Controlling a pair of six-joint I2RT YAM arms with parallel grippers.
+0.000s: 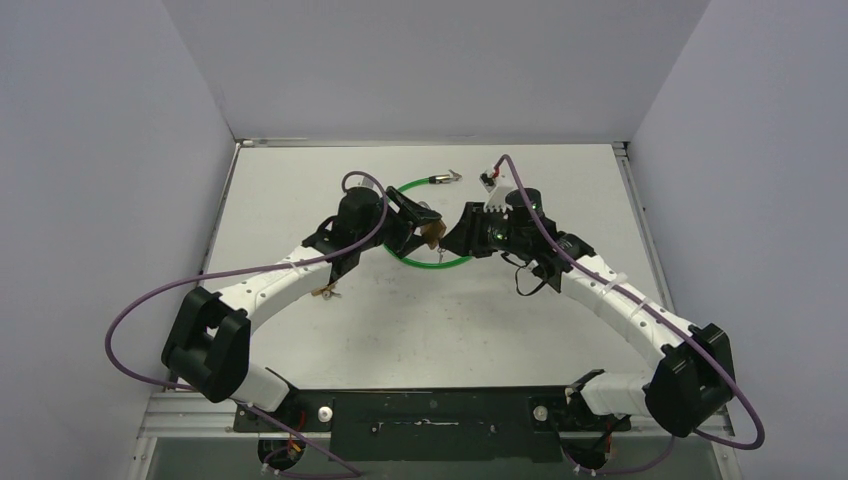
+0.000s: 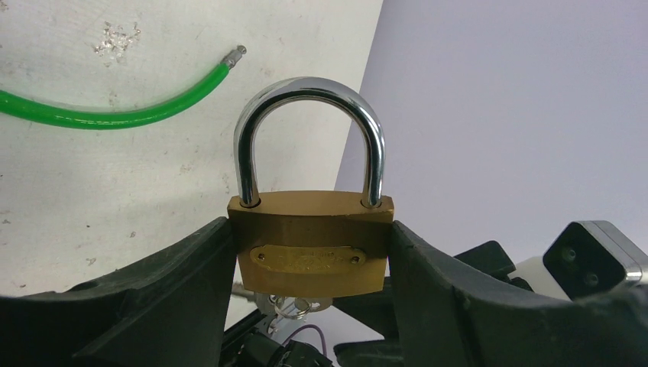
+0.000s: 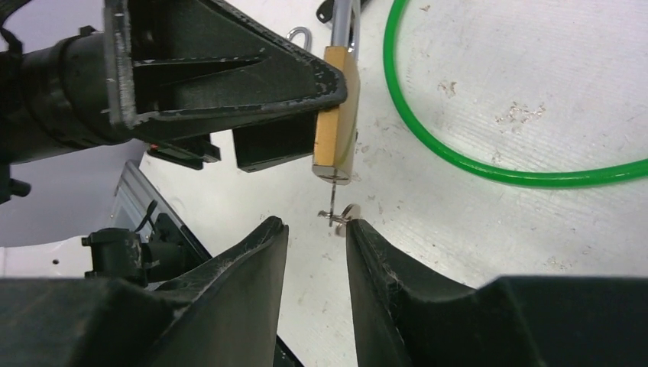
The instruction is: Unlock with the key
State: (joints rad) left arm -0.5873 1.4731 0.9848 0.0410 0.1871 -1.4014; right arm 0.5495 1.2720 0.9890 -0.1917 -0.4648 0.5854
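While my left gripper (image 2: 309, 264) squeezes the gold brass padlock (image 2: 312, 222) by its sides above the white table (image 1: 560, 330), my right gripper (image 3: 315, 229) is closing just to the right of it. The small silver key (image 3: 334, 210) sticks out of the padlock's bottom, right by one fingertip.

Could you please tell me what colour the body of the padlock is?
Brass gold, under a silver shackle; the padlock shows best in the left wrist view.
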